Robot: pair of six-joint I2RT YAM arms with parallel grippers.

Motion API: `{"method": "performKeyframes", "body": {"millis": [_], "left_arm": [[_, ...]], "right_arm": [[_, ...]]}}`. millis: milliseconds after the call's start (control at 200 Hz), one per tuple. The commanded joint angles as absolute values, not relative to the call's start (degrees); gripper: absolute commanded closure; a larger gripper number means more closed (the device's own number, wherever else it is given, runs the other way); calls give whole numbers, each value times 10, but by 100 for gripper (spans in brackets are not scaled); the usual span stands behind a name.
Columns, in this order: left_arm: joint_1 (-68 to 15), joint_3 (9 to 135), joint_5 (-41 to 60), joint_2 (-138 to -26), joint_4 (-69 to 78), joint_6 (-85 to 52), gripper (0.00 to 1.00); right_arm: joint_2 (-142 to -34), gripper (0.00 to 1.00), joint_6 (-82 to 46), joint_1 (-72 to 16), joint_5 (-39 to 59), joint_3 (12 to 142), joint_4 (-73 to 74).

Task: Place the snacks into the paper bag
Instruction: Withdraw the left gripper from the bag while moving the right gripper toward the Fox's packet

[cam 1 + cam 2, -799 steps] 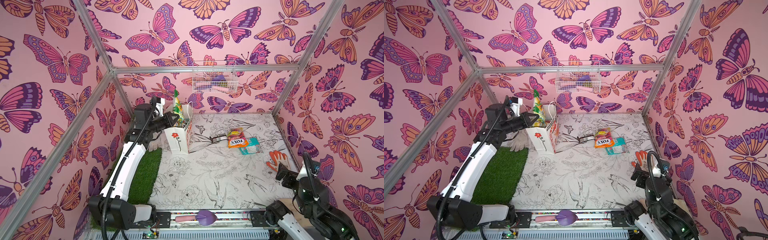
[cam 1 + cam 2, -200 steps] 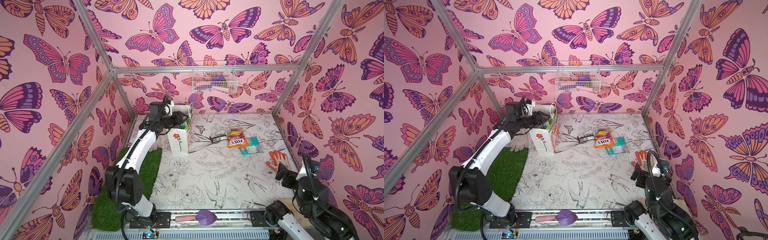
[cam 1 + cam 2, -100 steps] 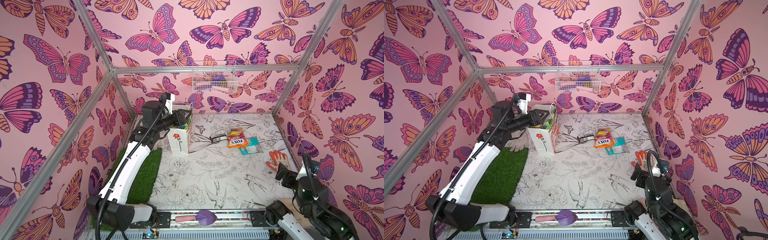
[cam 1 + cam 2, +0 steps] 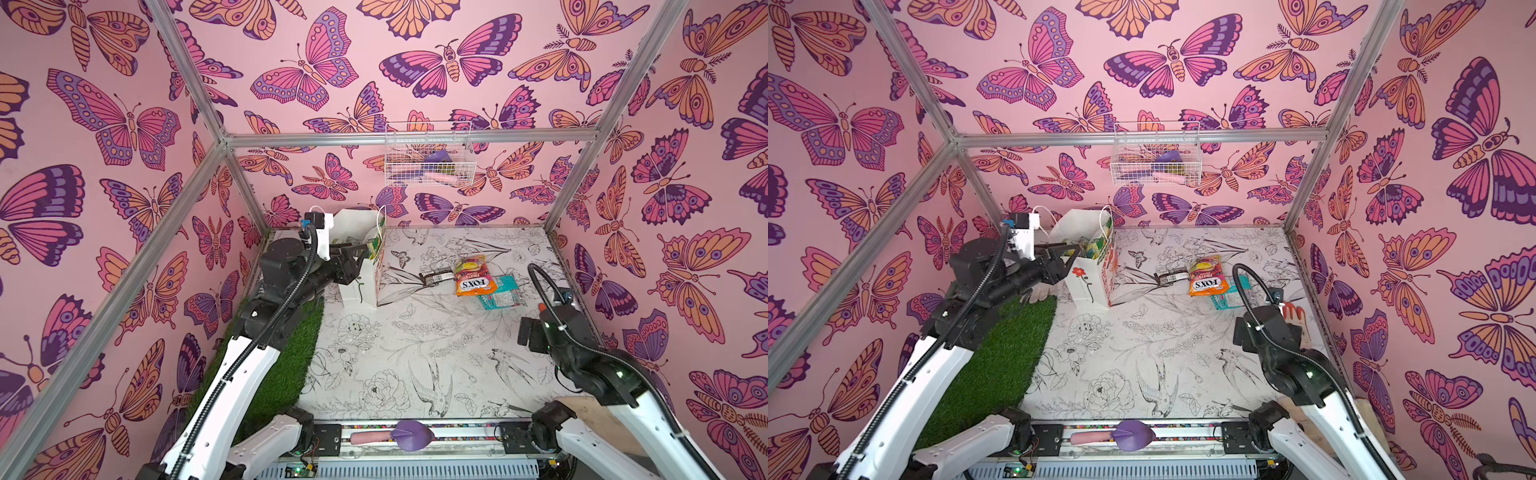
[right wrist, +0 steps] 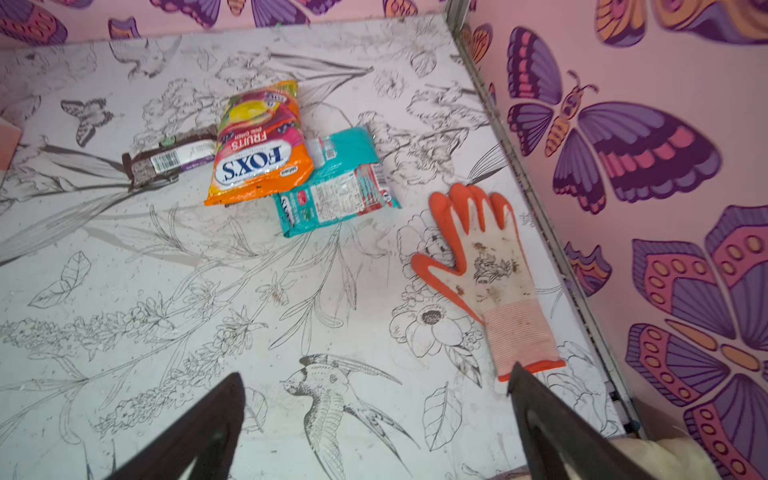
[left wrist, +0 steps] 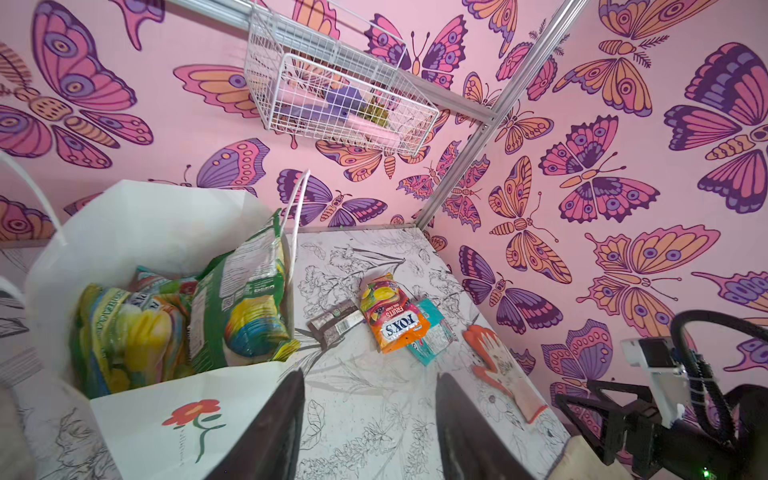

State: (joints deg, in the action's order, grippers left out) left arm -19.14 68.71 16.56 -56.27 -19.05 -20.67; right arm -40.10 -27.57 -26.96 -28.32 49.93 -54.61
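The white paper bag (image 4: 358, 291) (image 4: 1090, 286) (image 6: 166, 415) with a red flower stands upright at the back left. Inside it lie snacks, a yellow-green bag (image 6: 124, 332) and a green packet (image 6: 241, 299) leaning on its wall. My left gripper (image 4: 361, 251) (image 4: 1073, 253) (image 6: 370, 374) hovers open and empty at the bag's top edge. On the table lie the orange FOX'S bag (image 4: 471, 279) (image 5: 257, 149), a teal packet (image 4: 503, 293) (image 5: 336, 187) partly under it, and a dark brown bar (image 4: 436, 277) (image 5: 166, 160). My right gripper (image 5: 374, 374) is open and empty at the front right.
An orange and white glove (image 5: 486, 266) (image 6: 498, 374) lies by the right wall, close to my right gripper. A white glove (image 4: 1038, 293) lies left of the bag by the green turf (image 4: 286, 361). A white wire basket (image 4: 428, 160) hangs on the back wall.
Four seconds ago my left gripper held a green packet above the bag; that packet now sits inside and the gripper is empty. The left arm's elbow has swung since. The right arm is moving.
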Motion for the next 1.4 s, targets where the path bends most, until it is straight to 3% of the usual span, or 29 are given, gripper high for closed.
{"method": "performKeyframes", "body": {"millis": [0, 290, 601, 1392], "left_arm": [[-193, 649, 126, -527, -199, -182, 47], [-193, 548, 86, -459, -201, -190, 47], [-193, 504, 64, -401, -248, -168, 47], [-194, 431, 51, -296, -374, -115, 44]], "right_arm": [[-440, 1, -313, -266, -235, 517, -532], [-538, 1, -302, -266, -241, 562, -522], [-599, 1, -266, -259, -167, 576, -465], [-691, 1, -291, -135, -21, 599, -382]]}}
